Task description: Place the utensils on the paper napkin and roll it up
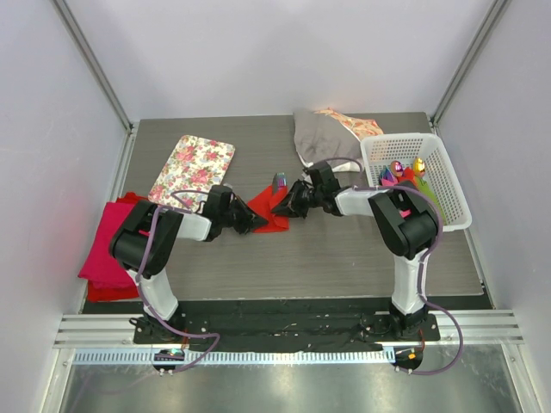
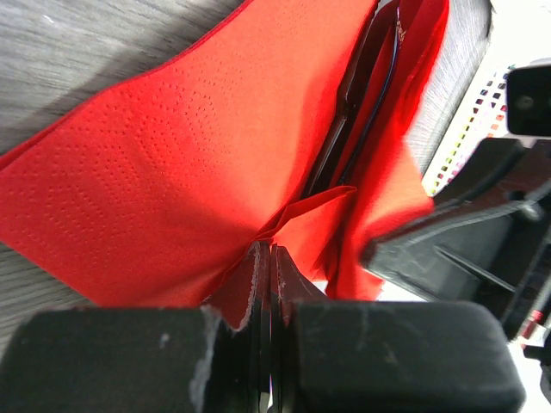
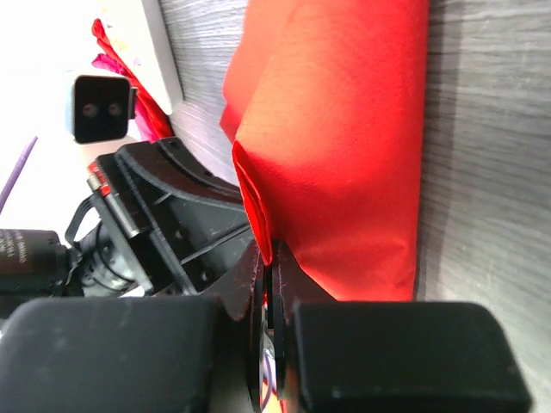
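The red paper napkin point(image 1: 267, 212) lies on the table's middle between both grippers, partly folded over. In the left wrist view the napkin point(image 2: 172, 172) is wrapped around dark utensils point(image 2: 344, 129) lying in its fold. An iridescent utensil end point(image 1: 280, 181) sticks out at the napkin's far side. My left gripper point(image 1: 248, 220) is shut on the napkin's near-left edge point(image 2: 269, 251). My right gripper point(image 1: 290, 205) is shut on the napkin's right edge point(image 3: 270, 258), and the napkin point(image 3: 344, 146) spreads out ahead of it. The two grippers face each other, close together.
A floral tray point(image 1: 194, 168) lies at the back left. A magenta cloth stack point(image 1: 105, 249) sits at the left edge. A white basket point(image 1: 443, 185) with coloured utensils stands at the right. A grey cloth bag point(image 1: 320, 138) lies to its left, at the back.
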You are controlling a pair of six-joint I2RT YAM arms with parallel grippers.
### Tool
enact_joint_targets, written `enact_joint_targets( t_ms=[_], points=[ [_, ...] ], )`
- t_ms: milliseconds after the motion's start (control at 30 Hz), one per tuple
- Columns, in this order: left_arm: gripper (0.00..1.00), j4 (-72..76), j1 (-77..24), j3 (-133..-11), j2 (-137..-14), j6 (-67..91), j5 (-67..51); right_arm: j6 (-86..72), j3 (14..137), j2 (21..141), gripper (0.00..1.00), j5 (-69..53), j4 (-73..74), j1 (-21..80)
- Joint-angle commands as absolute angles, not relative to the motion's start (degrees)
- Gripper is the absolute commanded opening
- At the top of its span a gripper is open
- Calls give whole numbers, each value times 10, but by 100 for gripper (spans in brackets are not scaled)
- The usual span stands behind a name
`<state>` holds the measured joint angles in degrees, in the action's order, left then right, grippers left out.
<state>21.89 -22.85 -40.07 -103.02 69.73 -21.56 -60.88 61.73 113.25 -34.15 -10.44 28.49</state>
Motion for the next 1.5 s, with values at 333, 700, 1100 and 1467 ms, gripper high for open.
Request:
enact_joint_targets(
  t_ms=[333,700,1100,1467],
  points=[
    [0,199,-228,-410,-1043,677,-196,-649,631,1179,2,-366,-179,296],
    [0,217,-227,-397,-1012,672,-189,-690,611,1216,5,-384,-231,295],
    [21,250,-207,-370,-889,660,-128,-692,599,1213,47,-384,-229,287],
    [37,248,-200,-447,-929,666,-132,-689,601,1214,65,-385,-222,287]
  ],
)
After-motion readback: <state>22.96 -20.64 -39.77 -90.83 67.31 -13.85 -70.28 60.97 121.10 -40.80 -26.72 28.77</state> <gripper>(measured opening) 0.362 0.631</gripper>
